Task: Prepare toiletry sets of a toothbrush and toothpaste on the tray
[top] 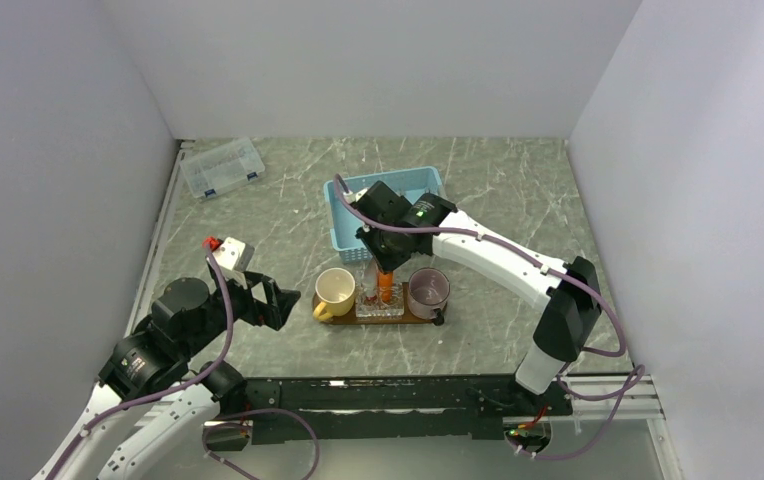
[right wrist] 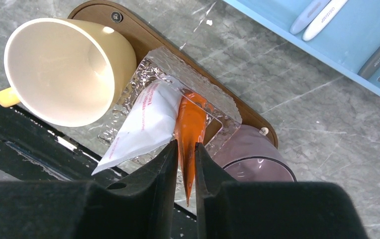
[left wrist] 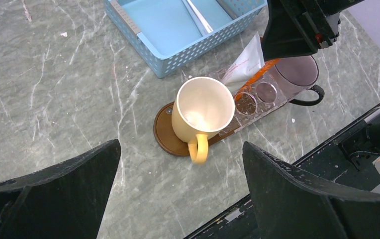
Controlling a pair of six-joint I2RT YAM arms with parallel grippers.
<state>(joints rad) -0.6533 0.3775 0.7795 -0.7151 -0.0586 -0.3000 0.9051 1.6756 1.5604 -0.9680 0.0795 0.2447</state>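
Under right gripper (right wrist: 185,147), tray (right wrist: 138,32) mostly hidden by yellow mug (right wrist: 63,69), clear holder (right wrist: 168,59); orange tube (right wrist: 190,119) tip between near-closed fingers (right wrist: 160,174), grip unclear. Left gripper (left wrist: 180,149) spread wide, left of tray.

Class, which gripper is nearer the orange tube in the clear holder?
Right gripper: its fingers flank the orange plastic tube; the left gripper hangs open, apart, beyond the yellow mug.

Counter (left wrist: 53,89): smooth, marble-look stone. Tray (right wrist: 138,32): matt, wood-look. Holder (right wrist: 165,57): clear, textured plastic. Basket (left wrist: 188,52): perforated plastic. Orange tube (right wrist: 190,119): glossy plastic.
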